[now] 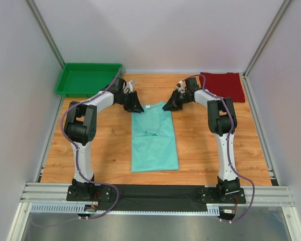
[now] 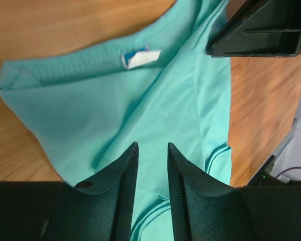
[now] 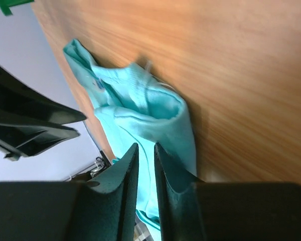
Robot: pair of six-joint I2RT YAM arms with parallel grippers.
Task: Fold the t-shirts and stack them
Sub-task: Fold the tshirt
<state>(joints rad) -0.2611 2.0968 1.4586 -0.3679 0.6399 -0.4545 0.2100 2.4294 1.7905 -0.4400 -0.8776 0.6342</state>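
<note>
The mint green t-shirt (image 1: pixel 154 138) lies flat mid-table, folded into a narrow strip with its collar end far from me. Its white neck label (image 2: pixel 140 57) shows in the left wrist view. My left gripper (image 1: pixel 136 107) hovers at the shirt's far left corner, jaws a little apart with nothing between them (image 2: pixel 152 144). My right gripper (image 1: pixel 169 105) is at the far right corner, jaws narrowly apart just over a rolled edge of the shirt (image 3: pixel 145 144). The dark red t-shirt (image 1: pixel 222 85) lies folded at the back right.
A rigid green tray (image 1: pixel 88 79) stands at the back left corner. Grey walls close in the table on three sides. Bare wooden table (image 1: pixel 105 145) shows on both sides of the mint shirt.
</note>
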